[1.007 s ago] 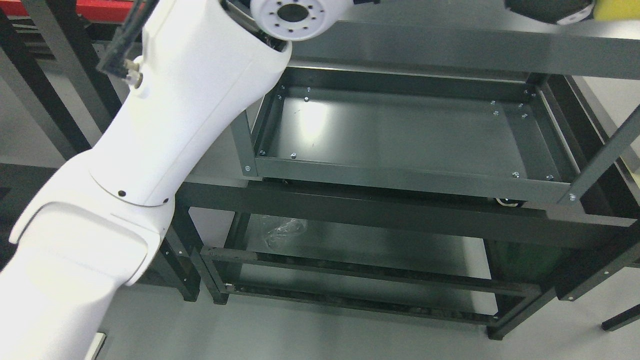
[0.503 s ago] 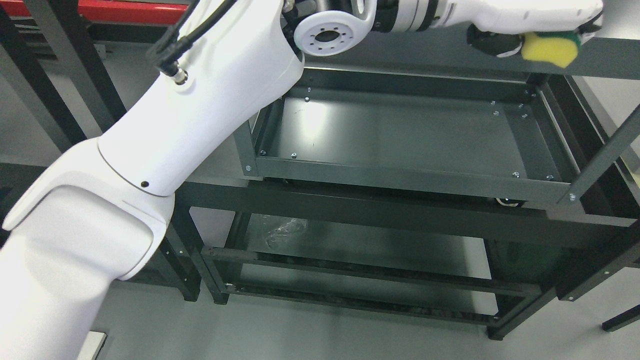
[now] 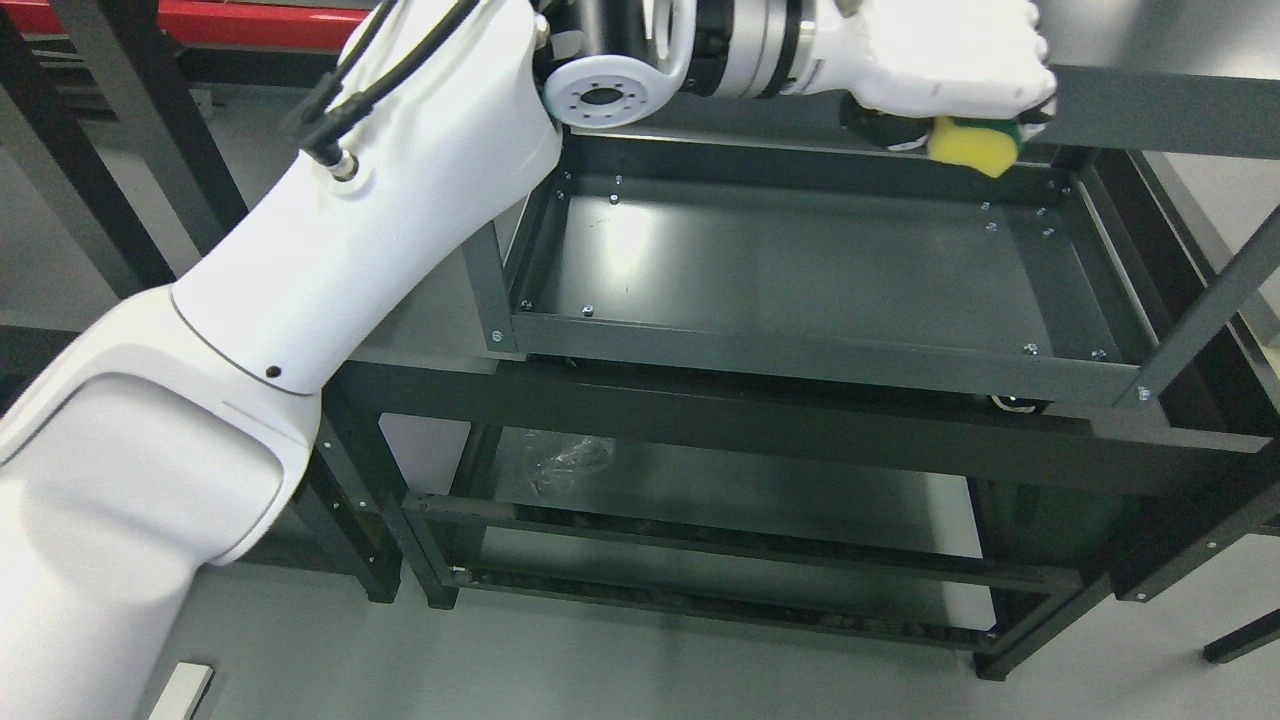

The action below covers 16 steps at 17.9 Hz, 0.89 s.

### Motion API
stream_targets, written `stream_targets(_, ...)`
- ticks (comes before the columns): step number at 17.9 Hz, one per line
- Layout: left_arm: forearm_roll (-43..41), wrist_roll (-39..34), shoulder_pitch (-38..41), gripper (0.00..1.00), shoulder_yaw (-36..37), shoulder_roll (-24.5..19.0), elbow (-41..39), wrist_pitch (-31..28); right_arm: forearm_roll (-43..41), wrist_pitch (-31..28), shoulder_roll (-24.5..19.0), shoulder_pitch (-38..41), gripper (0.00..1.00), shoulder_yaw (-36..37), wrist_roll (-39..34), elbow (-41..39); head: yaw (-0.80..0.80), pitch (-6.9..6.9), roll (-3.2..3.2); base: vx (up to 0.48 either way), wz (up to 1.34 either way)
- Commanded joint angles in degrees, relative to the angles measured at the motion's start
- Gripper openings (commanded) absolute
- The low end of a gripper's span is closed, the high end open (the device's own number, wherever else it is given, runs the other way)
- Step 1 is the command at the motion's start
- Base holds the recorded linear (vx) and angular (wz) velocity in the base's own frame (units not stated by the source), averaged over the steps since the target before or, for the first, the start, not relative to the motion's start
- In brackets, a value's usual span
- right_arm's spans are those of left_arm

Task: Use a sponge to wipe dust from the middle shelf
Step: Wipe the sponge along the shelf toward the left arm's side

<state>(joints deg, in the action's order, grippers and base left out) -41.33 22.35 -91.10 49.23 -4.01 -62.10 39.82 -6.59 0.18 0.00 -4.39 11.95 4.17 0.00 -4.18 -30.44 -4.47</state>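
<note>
My left arm comes in from the lower left and reaches across the top of the picture. Its white hand (image 3: 950, 85) is shut on a yellow sponge with a green backing (image 3: 972, 145). The hand holds the sponge just under the top shelf's front edge (image 3: 1150, 110), above the far right corner of the dark grey middle shelf (image 3: 800, 265). The sponge does not touch the shelf floor. The right arm is out of view.
The rack's upright post (image 3: 1210, 310) slants at the right. A lower shelf (image 3: 720, 490) holds a crumpled clear plastic bag (image 3: 570, 462). Black frames (image 3: 90, 150) and a red beam (image 3: 200, 20) stand at the upper left. Grey floor lies below.
My left hand has come down and leftward with the sponge, from the top right corner of the picture to just over the middle shelf's far right corner. The forearm swung lower.
</note>
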Motion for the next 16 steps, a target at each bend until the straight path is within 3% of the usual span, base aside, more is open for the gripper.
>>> stream_targets(1, 0.4, 1.1, 4.2, 0.02, -6.1, -16.8, -7.4, 2.6, 0.0, -4.2, 1.0, 0.0, 1.00, 0.0, 0.0, -1.0, 0.00, 0.00, 0.00, 0.000, 0.00)
stream_targets(9, 6.9, 10.4, 13.5, 0.02, -18.7, -29.5, -20.7, 4.1, 0.0, -4.2, 1.0, 0.0, 1.00, 0.0, 0.0, -1.0, 0.00, 0.00, 0.00, 0.000, 0.00)
stream_targets(16, 11.2, 11.0, 21.7, 0.02, -28.6, -40.6, -25.3, 5.2, 0.0, -4.2, 1.0, 0.0, 1.00, 0.0, 0.0, -1.0, 0.00, 0.00, 0.00, 0.000, 0.00)
